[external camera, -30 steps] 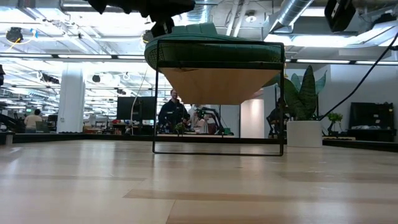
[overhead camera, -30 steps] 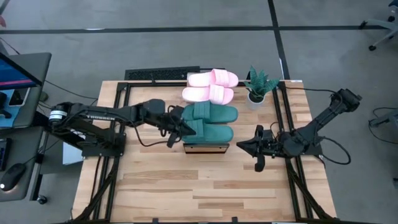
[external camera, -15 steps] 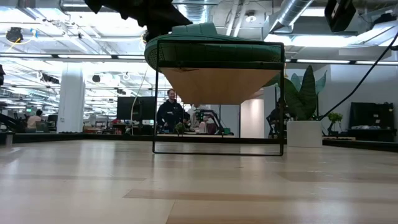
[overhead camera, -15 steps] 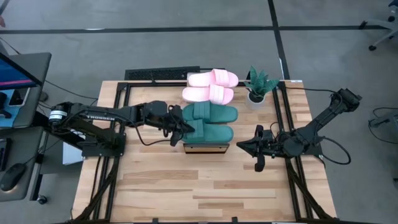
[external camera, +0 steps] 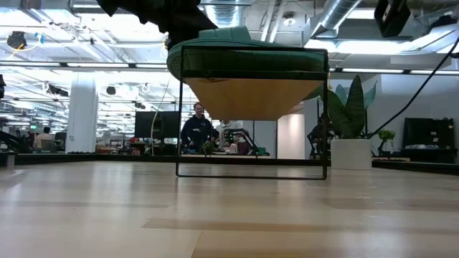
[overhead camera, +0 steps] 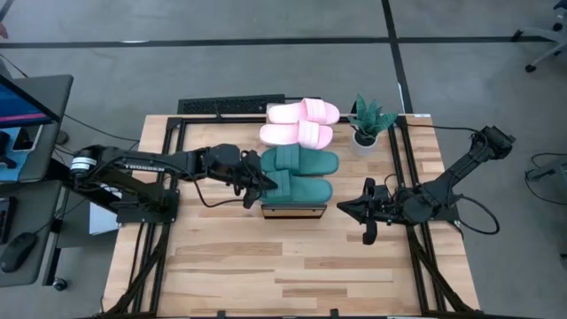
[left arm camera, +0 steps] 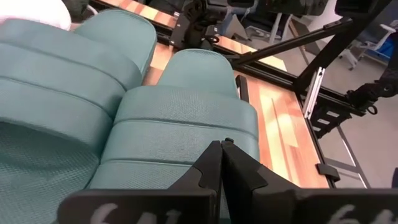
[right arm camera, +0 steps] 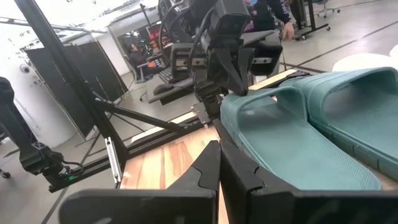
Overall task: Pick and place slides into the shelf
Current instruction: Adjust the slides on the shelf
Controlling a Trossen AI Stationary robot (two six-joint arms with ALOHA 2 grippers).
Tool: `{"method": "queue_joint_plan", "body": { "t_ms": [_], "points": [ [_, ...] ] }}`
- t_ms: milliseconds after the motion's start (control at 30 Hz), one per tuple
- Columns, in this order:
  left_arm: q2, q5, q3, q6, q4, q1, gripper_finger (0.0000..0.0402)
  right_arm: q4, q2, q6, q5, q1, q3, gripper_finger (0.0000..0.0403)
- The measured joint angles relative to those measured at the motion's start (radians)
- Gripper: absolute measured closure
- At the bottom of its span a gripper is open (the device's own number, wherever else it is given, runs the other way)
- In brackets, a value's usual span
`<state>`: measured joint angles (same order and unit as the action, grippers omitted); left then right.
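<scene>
All four slides sit on the shelf [overhead camera: 295, 212] mid-desk, teal pair [overhead camera: 301, 175] in front of the pink pair [overhead camera: 299, 122]. The left gripper [overhead camera: 257, 183], pressed together, has inched closer against the nearer teal slide's end, nudging it square. The right gripper [overhead camera: 365, 211] waits closed beside the shelf.

Your left gripper [overhead camera: 258, 183] has crept slightly lower in the low view, now pressing against the near teal slide [overhead camera: 299, 189] on the shelf [overhead camera: 294, 211].
</scene>
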<state>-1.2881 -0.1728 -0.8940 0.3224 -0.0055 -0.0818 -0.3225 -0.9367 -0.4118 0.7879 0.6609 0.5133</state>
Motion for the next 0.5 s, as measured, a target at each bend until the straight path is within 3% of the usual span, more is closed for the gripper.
{"method": "queue_joint_plan", "body": {
  "t_ms": [500],
  "points": [
    [-0.168,-0.077,-0.096,-0.019,0.012,0.009,0.0401,0.000,0.000,-0.008,0.003,-0.001,0.001,0.0403]
  ]
}}
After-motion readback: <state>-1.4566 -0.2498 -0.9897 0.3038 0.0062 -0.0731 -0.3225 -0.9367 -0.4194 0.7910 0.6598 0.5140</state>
